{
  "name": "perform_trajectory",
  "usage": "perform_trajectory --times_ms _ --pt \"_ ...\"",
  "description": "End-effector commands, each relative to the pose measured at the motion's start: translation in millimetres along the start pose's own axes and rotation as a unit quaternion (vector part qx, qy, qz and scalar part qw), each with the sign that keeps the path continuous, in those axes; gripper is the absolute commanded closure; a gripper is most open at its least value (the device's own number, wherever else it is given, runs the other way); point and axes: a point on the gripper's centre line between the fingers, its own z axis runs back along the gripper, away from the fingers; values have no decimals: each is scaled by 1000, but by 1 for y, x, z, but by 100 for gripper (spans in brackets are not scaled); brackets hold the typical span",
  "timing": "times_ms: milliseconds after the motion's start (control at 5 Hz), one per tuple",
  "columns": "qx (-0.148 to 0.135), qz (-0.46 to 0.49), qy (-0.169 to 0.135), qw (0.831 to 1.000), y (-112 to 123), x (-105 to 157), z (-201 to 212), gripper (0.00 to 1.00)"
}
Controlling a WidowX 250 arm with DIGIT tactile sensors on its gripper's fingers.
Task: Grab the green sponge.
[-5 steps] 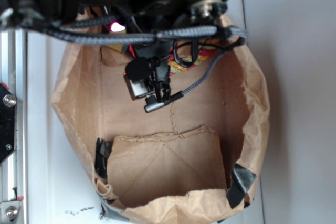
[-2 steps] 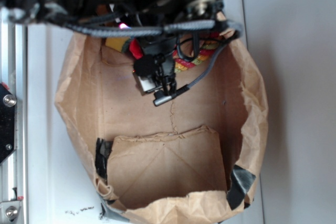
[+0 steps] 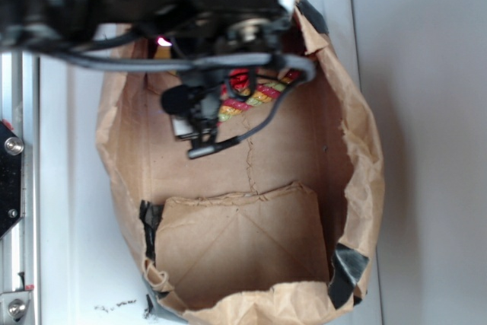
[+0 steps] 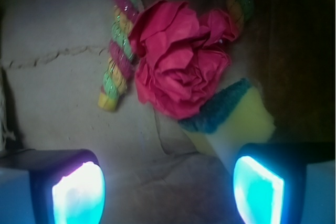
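The green sponge (image 4: 239, 115) is a yellow foam block with a dark green layer on its upper-left face. It lies on the bag floor, tucked under the red paper flower (image 4: 181, 59). My gripper (image 4: 168, 192) is open, its lit pads wide apart with only brown paper between them. The sponge sits just ahead of the right finger (image 4: 260, 190), which hides its near corner. In the exterior view the gripper (image 3: 196, 131) hangs inside the bag near its far end, and the arm hides the sponge.
A brown paper bag (image 3: 358, 135) surrounds everything, with tall crumpled walls. A red, yellow and green striped rope (image 4: 118, 61) curls beside and behind the flower, and the rope (image 3: 251, 98) also shows under the arm. A folded paper flap (image 3: 243, 241) covers the near floor.
In the exterior view the arm and gripper have shifted left. The bag's left wall has been pushed inward. More of the striped rope is uncovered.
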Motion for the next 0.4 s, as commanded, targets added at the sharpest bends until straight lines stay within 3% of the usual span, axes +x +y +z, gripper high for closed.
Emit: perform_trajectory --times_ms 0,200 --pt "73 -77 -59 993 15 4 12 0" --pt "79 -89 -65 991 24 8 12 0"
